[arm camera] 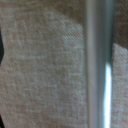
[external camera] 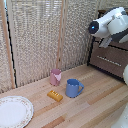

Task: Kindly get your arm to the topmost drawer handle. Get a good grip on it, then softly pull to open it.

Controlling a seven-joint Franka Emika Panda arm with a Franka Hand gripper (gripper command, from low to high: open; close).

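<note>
Exterior view: arm [external camera: 111, 25] sits high at the far right corner of the worktop [external camera: 95, 102], in front of a dark drawer unit [external camera: 111, 59]. Top drawer's handle isn't visible, prob. behind the arm's links; only a pale bar handle [external camera: 107, 59] on a lower drawer shows. Fingers just in sight here, and they're open.

Step, as I judge it: approach, no grip yet. Next move needs fingers lined up w/ the top handle, closed on it, then a gentle straight pull.

Wrist view is blurred: woven-looking drawer front w/ a grey upright bar handle. Mugs, plate nearer the front don't matter.
</note>
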